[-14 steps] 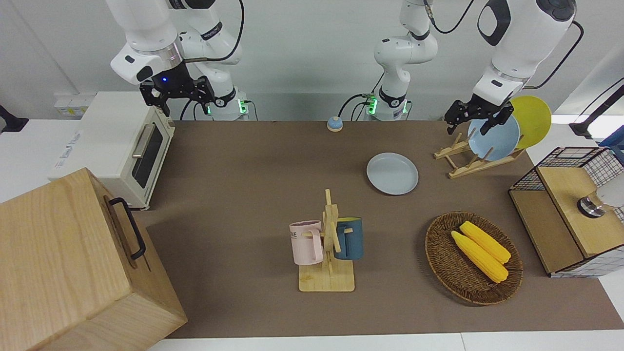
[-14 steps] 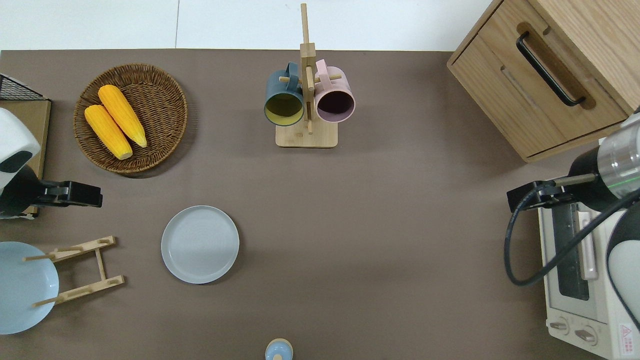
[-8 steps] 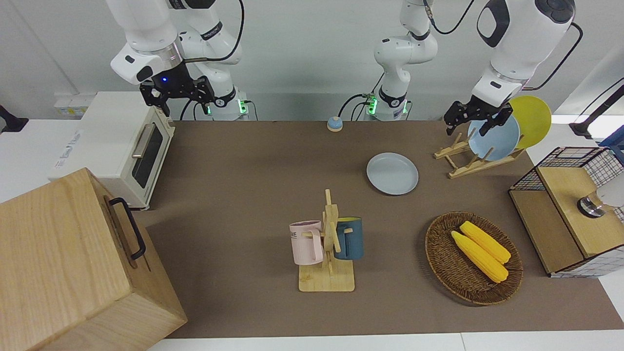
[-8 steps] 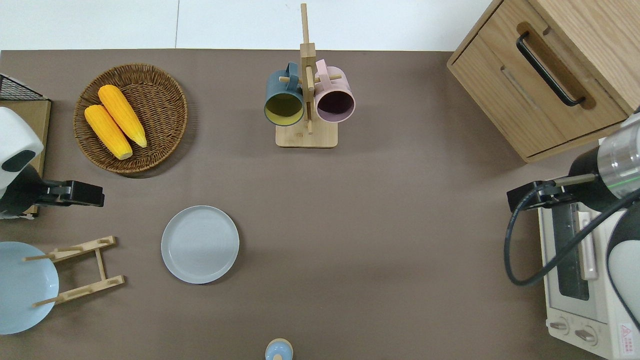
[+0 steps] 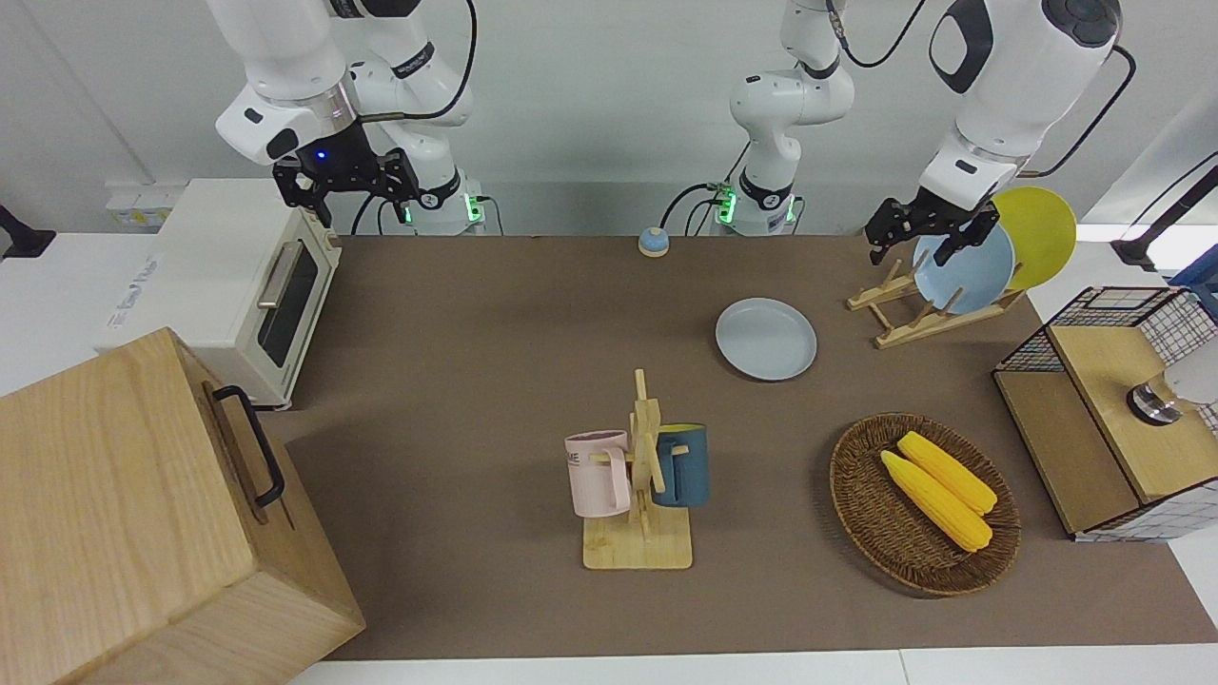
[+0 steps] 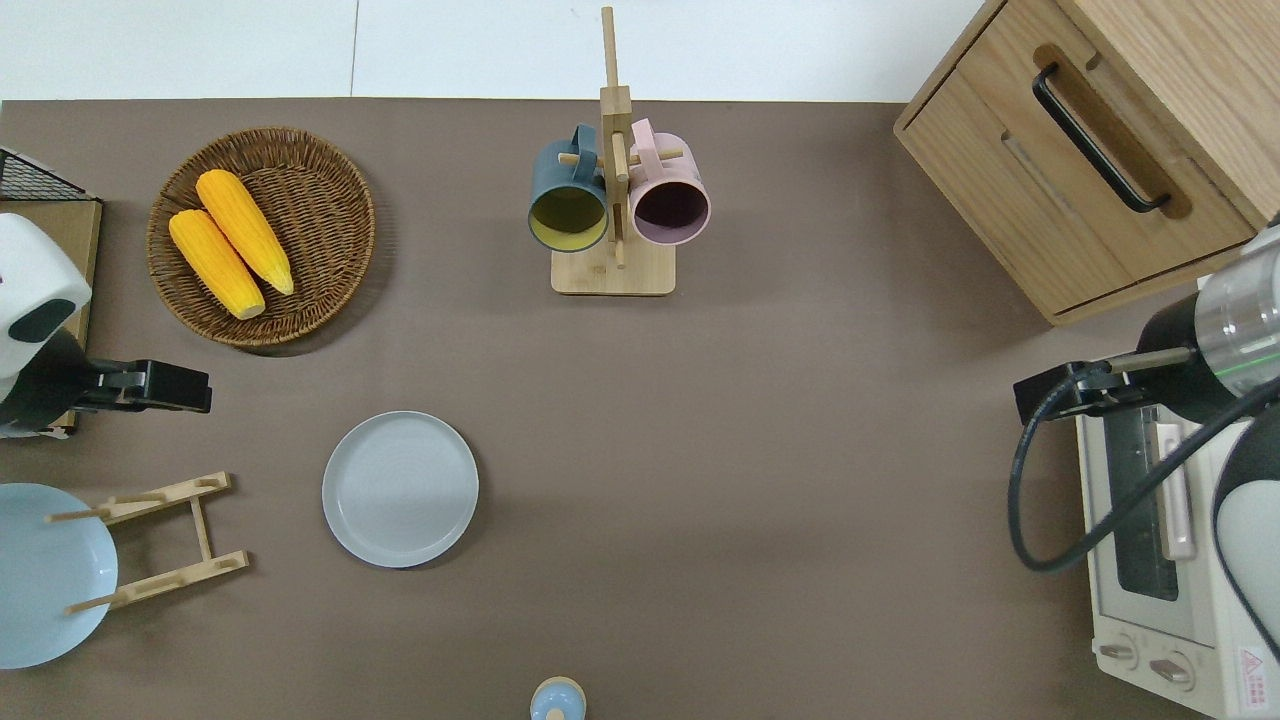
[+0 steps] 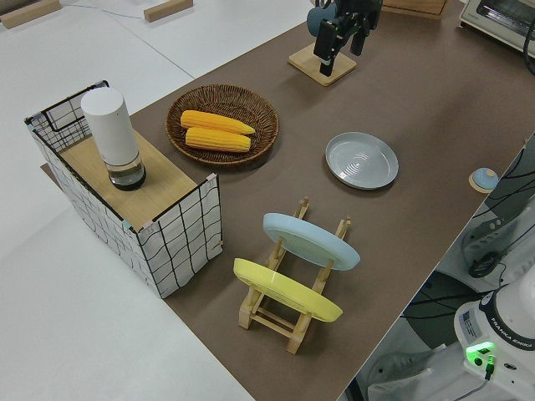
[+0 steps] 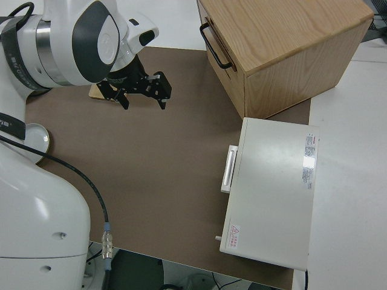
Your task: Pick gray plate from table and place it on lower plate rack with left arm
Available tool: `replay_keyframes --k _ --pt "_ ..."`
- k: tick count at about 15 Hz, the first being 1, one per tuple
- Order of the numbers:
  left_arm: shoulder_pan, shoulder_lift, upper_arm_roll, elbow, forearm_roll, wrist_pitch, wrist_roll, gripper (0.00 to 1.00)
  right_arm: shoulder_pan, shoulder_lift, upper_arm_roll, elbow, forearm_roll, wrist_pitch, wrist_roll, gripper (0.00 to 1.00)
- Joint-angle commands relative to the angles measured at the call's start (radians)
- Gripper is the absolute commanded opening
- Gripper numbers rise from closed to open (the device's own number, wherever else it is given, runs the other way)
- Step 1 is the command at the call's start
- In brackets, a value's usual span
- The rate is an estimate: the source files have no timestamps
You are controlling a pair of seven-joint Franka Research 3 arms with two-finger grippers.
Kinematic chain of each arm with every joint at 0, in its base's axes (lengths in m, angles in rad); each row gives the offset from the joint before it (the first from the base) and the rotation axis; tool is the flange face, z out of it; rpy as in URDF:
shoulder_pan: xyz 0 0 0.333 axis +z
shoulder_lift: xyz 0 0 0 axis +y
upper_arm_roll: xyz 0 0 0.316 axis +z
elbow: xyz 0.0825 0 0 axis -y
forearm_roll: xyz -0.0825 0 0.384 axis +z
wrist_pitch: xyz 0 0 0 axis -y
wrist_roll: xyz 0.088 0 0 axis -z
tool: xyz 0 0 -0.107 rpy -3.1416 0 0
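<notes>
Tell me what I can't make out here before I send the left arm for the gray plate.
- Left gripper: too small in the overhead view to tell open from shut.
- Yellow plate: absent from the overhead view, past its edge.
- Light blue plate: cut off by that edge.
- Plate rack: its slots partly hidden in the front view by those plates.
- Gray plate: fully visible.

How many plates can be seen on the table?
3. The gray plate lies flat on the table. The light blue plate and the yellow plate stand in the plate rack. None looks hidden.
</notes>
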Motion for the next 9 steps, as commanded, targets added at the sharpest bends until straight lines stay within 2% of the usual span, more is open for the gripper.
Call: replay_keyframes --k 1,5,9 --pt "-0.005 0.012 -0.005 0.010 0.010 -0.025 -0.022 0.99 -0.023 -0.002 0.021 0.007 -0.006 -0.011 0.012 0.983" --pt "-0.003 -0.009 -0.004 -0.037 0.009 -0.029 -0.023 0.99 -0.023 -0.002 0.021 0.006 -0.006 -0.011 0.012 0.983" --pt "-0.003 -0.062 -0.004 -0.120 0.007 -0.012 -0.046 0.99 -0.023 -0.004 0.020 0.007 -0.006 -0.011 0.012 0.983"
